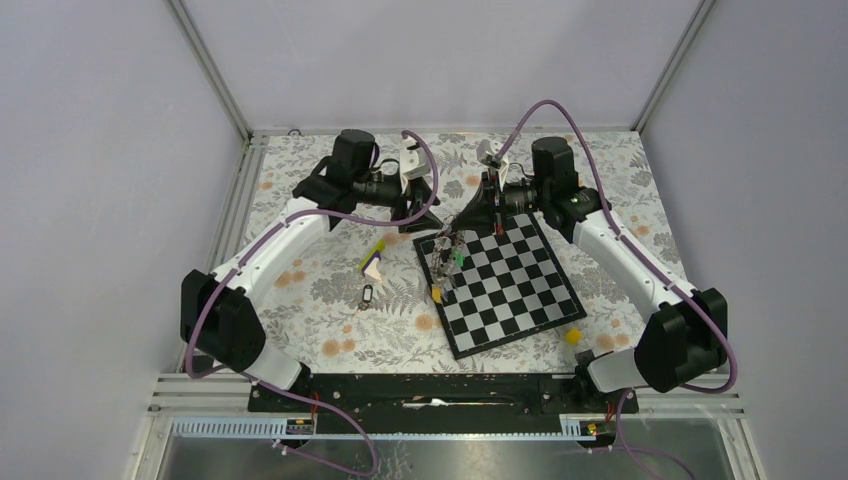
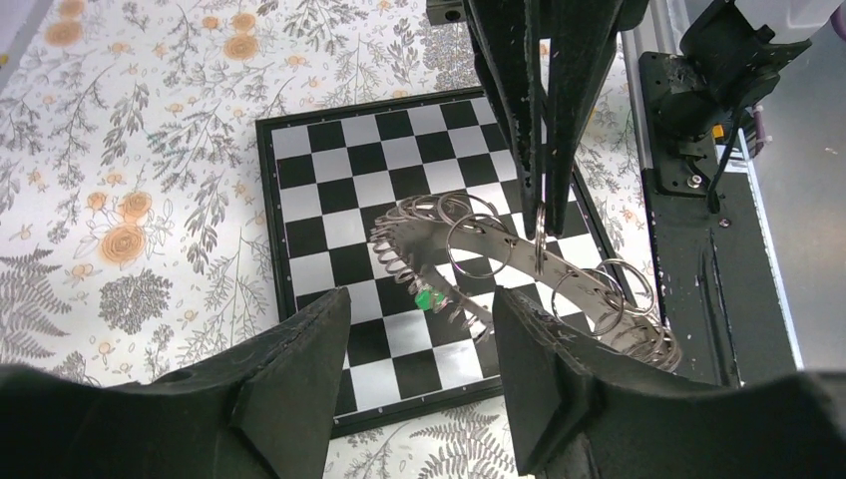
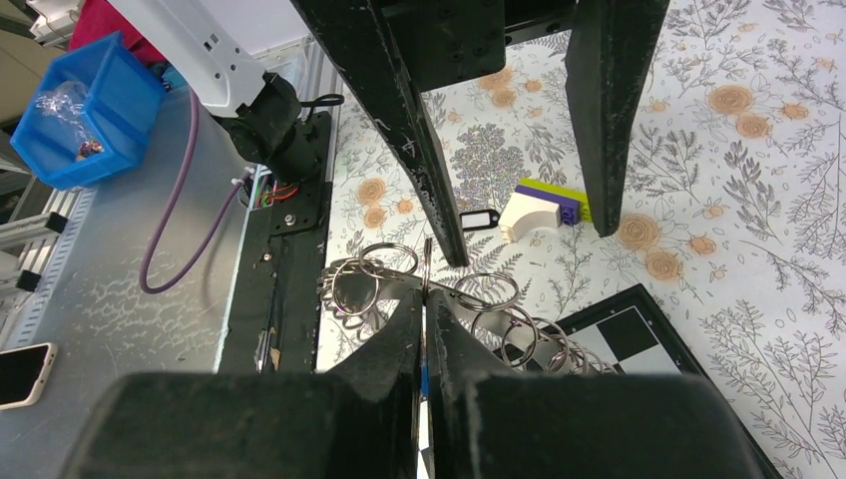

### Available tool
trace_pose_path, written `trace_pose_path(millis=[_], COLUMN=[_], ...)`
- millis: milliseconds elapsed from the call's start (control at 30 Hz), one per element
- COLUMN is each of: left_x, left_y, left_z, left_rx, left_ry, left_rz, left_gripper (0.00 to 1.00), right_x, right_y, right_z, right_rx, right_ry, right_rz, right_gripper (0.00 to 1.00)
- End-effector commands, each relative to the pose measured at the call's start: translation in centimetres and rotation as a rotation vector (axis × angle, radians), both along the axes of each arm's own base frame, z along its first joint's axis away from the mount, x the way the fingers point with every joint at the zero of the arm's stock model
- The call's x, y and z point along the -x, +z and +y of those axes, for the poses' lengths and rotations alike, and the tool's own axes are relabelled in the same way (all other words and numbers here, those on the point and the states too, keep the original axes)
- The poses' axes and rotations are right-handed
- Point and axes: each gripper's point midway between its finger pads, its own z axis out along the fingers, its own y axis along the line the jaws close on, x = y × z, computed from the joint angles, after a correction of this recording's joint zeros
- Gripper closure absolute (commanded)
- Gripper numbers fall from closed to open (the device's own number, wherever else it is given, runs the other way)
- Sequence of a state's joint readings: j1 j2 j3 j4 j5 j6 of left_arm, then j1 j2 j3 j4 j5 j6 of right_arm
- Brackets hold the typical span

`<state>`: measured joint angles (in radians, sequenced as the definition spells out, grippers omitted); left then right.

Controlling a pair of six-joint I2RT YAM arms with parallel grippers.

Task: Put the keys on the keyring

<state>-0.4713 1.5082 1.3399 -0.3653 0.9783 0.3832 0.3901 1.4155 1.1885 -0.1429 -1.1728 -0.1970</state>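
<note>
The keyring [image 1: 446,252], a grey metal band strung with several small wire rings, hangs above the chessboard's far left corner. My right gripper [image 1: 464,220] is shut on one of its small rings [image 2: 539,232]. In the right wrist view the gripper [image 3: 423,296] pinches that ring, and a blue sliver shows between the pads. A green key [image 2: 429,297] hangs on the keyring. A black key [image 1: 367,296] lies on the floral cloth, also in the right wrist view [image 3: 477,220]. My left gripper [image 1: 418,208] is open and empty, just left of the keyring [image 2: 469,244].
The chessboard [image 1: 520,300] lies right of centre. A lime-and-white wedge [image 1: 373,262] sits left of it, near the black key. A small yellow piece [image 1: 436,293] hangs from the keyring above the board's left edge, and another [image 1: 573,337] lies off its near right corner.
</note>
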Motion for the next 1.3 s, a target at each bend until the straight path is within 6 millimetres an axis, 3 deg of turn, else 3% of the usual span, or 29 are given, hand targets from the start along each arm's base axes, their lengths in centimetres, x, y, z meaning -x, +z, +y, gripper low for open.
trace_pose_path(millis=[0, 233, 500, 933, 1267], left_x=[-0.1, 1.7, 3.4, 3.4, 3.1], left_y=[2.8, 2.5, 4.5, 4.1, 3.0], left_z=[-0.8, -0.1, -0.4, -1.8, -2.0], left_rx=[0.059, 0.027, 0.076, 0.086, 0.061], left_ry=[-0.082, -0.167, -0.228, -0.22, -0.202], left_rz=[-0.127, -0.169, -0.115, -0.064, -0.065], left_gripper=[0.4, 0.4, 0.46, 0.66, 0.71], right_x=[0.8, 0.6, 0.3, 0.3, 0.4], right_y=[2.3, 2.2, 1.7, 1.6, 1.8], right_z=[-0.1, -0.2, -0.2, -0.2, -0.3], right_rx=[-0.058, -0.054, -0.045, -0.046, -0.048], right_ry=[0.039, 0.029, 0.017, 0.014, 0.015], right_rz=[-0.07, -0.067, -0.073, -0.072, -0.076], right_gripper=[1.0, 1.0, 1.0, 1.0, 1.0])
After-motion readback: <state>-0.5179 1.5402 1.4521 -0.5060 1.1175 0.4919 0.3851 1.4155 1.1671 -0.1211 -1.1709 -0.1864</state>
